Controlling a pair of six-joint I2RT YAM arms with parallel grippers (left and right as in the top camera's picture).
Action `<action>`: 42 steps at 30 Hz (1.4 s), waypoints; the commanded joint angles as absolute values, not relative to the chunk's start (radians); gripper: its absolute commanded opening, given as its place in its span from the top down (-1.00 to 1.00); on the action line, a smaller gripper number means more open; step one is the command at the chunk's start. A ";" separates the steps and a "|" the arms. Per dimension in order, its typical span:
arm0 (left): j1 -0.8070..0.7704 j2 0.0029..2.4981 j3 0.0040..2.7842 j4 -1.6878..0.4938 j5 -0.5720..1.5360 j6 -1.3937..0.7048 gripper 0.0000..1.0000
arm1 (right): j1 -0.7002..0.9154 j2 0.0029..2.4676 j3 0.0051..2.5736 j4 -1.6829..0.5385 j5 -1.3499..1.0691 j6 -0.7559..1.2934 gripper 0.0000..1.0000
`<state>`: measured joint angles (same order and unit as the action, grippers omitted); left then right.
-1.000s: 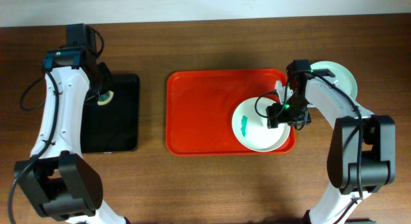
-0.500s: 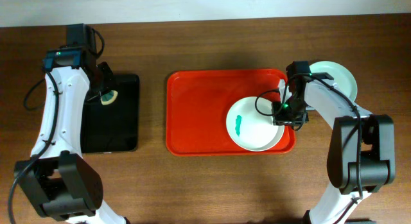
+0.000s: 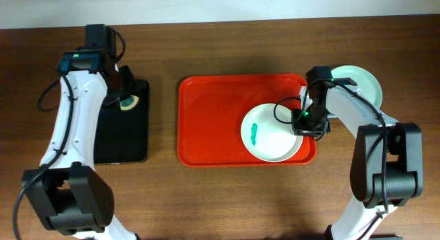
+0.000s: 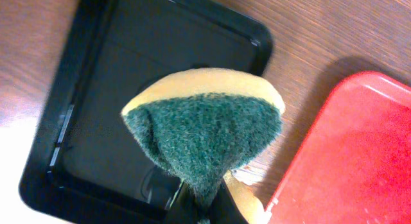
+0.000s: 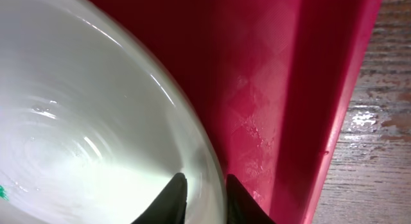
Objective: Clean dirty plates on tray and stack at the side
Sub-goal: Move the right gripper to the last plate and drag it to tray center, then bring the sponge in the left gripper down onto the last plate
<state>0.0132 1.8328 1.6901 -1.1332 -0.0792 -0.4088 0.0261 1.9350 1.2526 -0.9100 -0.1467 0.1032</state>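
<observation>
A white plate (image 3: 271,133) with a teal smear (image 3: 256,133) lies at the right end of the red tray (image 3: 213,123). My right gripper (image 3: 304,123) is closing on its right rim. In the right wrist view one finger (image 5: 174,195) rests inside the plate (image 5: 83,121) and the other sits outside the rim, over the tray (image 5: 270,89). A second plate (image 3: 361,82) sits on the table beyond the tray's right corner. My left gripper (image 4: 204,198) is shut on a yellow sponge (image 4: 205,128) with its green scouring face towards the camera. It hangs over the black tray's right edge (image 3: 127,101).
The black tray (image 3: 124,140) lies left of the red tray, with a strip of bare wood between them. In the left wrist view the black tray (image 4: 128,70) is under the sponge and the red tray's corner (image 4: 347,160) is at the right.
My right gripper is closing on the plate's rim, and the plate has shifted a little left. The left arm has carried the sponge rightward to the black tray's right edge.
</observation>
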 commanded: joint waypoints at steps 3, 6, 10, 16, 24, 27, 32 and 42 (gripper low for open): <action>-0.056 1.833 1.685 -1.130 -0.002 -0.387 1.00 | 0.028 1.938 1.243 -0.882 -0.175 0.178 0.77; -0.109 1.833 1.685 -1.130 0.032 -0.387 1.00 | 0.049 1.938 1.243 -0.857 -0.217 0.181 0.82; -0.168 1.833 1.685 -1.123 0.039 -0.388 1.00 | 0.097 1.938 1.243 -0.824 -0.217 0.240 0.90; -0.271 1.833 1.685 -1.110 0.120 -0.388 1.00 | 0.225 1.938 1.243 -0.724 -0.206 0.315 0.92; -0.375 1.833 1.586 -1.033 0.120 -0.443 1.00 | 0.310 1.938 1.243 -0.617 -0.206 0.389 0.92; -0.406 1.833 1.497 -0.923 0.157 -0.459 1.00 | 0.323 1.938 1.243 -0.588 -0.206 0.425 0.92; -0.438 1.833 1.377 -0.739 0.206 -0.510 1.00 | 0.347 1.938 1.243 -0.586 -0.200 0.424 0.92; -0.445 1.835 1.241 -0.516 0.179 -0.553 1.00 | 0.348 1.938 1.243 -0.575 -0.198 0.408 0.92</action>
